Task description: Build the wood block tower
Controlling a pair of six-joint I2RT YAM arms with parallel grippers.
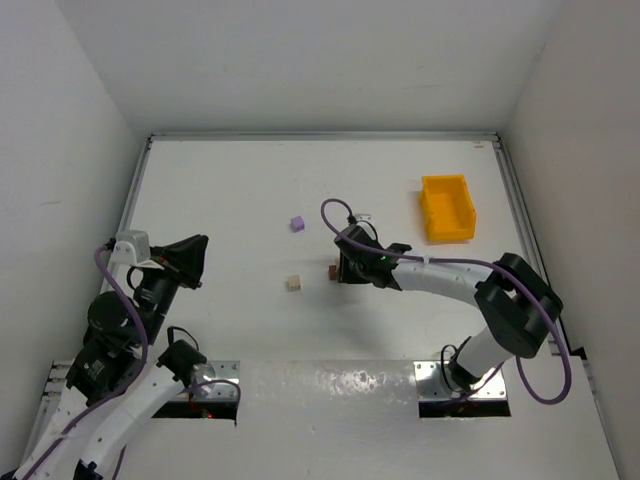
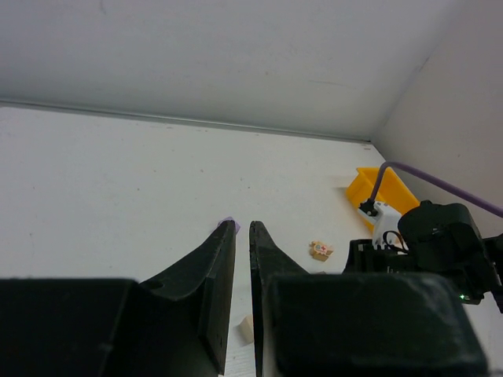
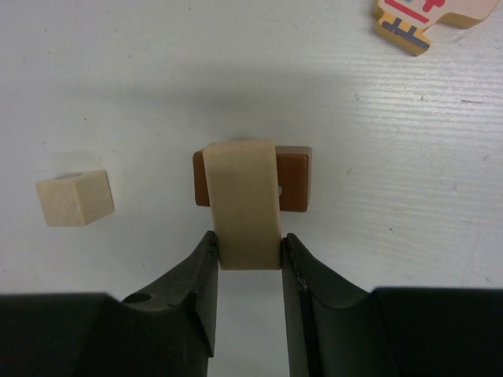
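Note:
My right gripper (image 3: 245,247) is shut on a light tan oblong block (image 3: 244,200), which lies crosswise over a darker brown block (image 3: 295,179) on the white table; I cannot tell whether the two touch. A small light tan cube (image 3: 75,198) sits to the left, also in the top view (image 1: 294,283). In the top view the right gripper (image 1: 340,268) is at the table's middle over the brown block (image 1: 331,271). My left gripper (image 1: 203,262) hovers at the left, jaws nearly together and empty (image 2: 242,226). The tan cube (image 2: 247,328) lies well to the right of it.
A yellow plastic bin (image 1: 446,208) stands at the back right. A small purple block (image 1: 297,224) lies behind the tan cube. A flat printed wooden piece (image 3: 416,20) lies just beyond the brown block, also in the left wrist view (image 2: 320,250). White walls enclose the table.

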